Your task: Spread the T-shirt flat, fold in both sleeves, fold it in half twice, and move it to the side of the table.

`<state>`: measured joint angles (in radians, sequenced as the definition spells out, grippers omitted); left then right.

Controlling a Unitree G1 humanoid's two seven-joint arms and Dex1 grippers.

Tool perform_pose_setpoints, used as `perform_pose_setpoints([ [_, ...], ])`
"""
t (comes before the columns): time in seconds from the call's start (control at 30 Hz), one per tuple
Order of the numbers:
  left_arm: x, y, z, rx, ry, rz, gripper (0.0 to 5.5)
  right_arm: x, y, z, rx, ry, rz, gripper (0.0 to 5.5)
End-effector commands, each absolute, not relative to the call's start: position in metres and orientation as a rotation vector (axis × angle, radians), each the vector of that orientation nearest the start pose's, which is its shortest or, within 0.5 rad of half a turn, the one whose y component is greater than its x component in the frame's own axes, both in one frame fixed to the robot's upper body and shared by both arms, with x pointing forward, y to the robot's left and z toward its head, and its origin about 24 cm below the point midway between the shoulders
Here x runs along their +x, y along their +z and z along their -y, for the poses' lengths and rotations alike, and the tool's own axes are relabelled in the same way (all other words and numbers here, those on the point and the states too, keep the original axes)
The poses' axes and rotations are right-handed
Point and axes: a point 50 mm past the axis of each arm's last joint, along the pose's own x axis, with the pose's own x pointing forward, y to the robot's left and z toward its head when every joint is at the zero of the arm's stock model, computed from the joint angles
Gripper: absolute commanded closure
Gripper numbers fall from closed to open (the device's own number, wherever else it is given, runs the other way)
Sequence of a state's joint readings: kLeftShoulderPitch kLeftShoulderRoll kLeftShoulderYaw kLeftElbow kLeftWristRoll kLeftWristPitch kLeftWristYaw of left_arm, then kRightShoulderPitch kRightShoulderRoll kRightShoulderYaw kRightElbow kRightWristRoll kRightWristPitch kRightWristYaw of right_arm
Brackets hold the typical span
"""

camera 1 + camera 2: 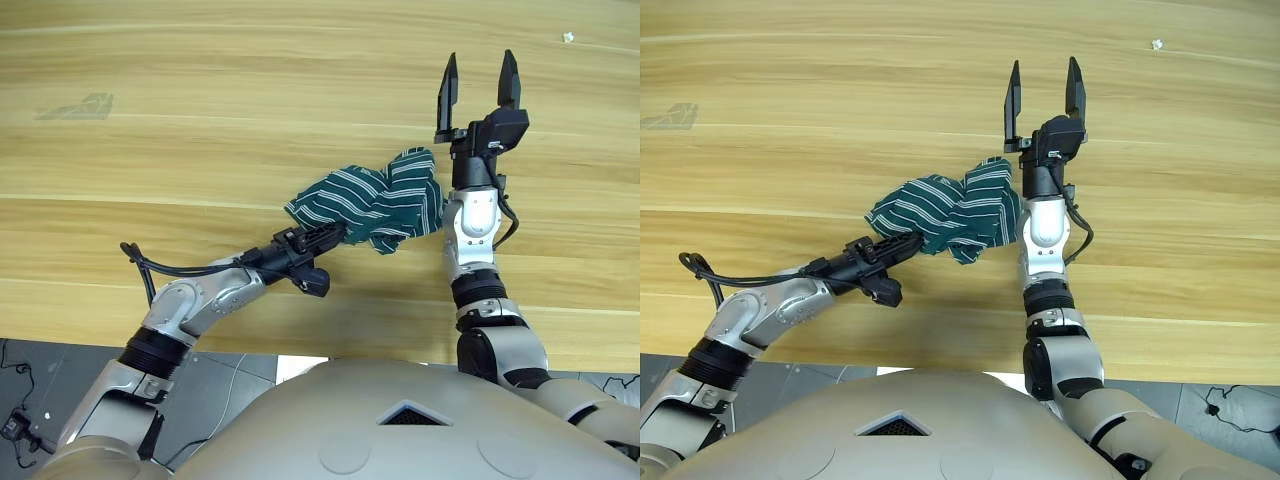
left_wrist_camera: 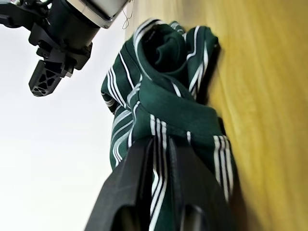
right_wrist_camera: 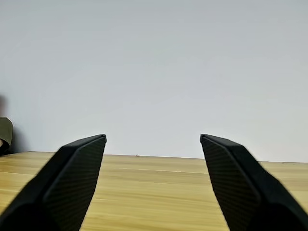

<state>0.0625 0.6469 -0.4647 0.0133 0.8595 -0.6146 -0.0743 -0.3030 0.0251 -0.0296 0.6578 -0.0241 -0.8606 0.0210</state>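
The T-shirt [image 1: 375, 200], dark green with thin white stripes, is bunched in a crumpled heap just right of centre in the left eye view, lying on the wooden table [image 1: 200, 80] and nowhere near flat. At the heap's lower left edge sits the left gripper [image 1: 330, 234], low against the tabletop, and it has a grip: in the left wrist view its two black fingers [image 2: 127, 192] are pinched close together on a fold of striped cloth, and the rest of the shirt is piled up beyond them. On the other side, the right arm stands just beside the heap's right edge, forearm touching or very nearly touching the fabric. The right gripper [image 1: 480, 65] points toward the top of the frame, above the shirt and clear of it, holding nothing. Its fingers [image 3: 72, 183] are spread wide with bare table between them. Far off in the upper right corner lies a small white scrap [image 1: 567, 38].
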Motion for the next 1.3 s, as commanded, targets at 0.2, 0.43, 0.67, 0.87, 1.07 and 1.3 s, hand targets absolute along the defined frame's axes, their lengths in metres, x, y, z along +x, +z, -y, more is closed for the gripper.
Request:
perform_pose_setpoints([
  [0.2, 0.150, -0.036, -0.147, 1.288, -1.216, 0.155, 5.49, 0.291, 0.055, 0.121, 0.001, 0.104, 0.507, 1.85],
  [0.43, 0.145, -0.026, -0.148, 1.218, -1.207, 0.159, 5.49, 0.291, 0.054, 0.119, -0.001, 0.106, 0.508, 1.85],
  [0.67, 0.127, -0.016, -0.161, 1.148, -1.226, 0.106, 4.05, 0.290, 0.054, 0.119, -0.003, 0.111, 0.511, 1.85],
  [0.87, 0.136, -0.026, -0.160, 1.231, -1.225, 0.097, 2.94, 0.289, 0.054, 0.118, -0.005, 0.115, 0.513, 1.85],
  [1.07, 0.147, -0.035, -0.154, 1.287, -1.209, 0.129, 2.24, 0.289, 0.054, 0.116, -0.004, 0.124, 0.514, 1.85],
  [1.3, 0.145, -0.051, -0.153, 1.352, -1.264, 0.111, 2.22, 0.289, 0.055, 0.115, -0.006, 0.130, 0.516, 1.85],
])
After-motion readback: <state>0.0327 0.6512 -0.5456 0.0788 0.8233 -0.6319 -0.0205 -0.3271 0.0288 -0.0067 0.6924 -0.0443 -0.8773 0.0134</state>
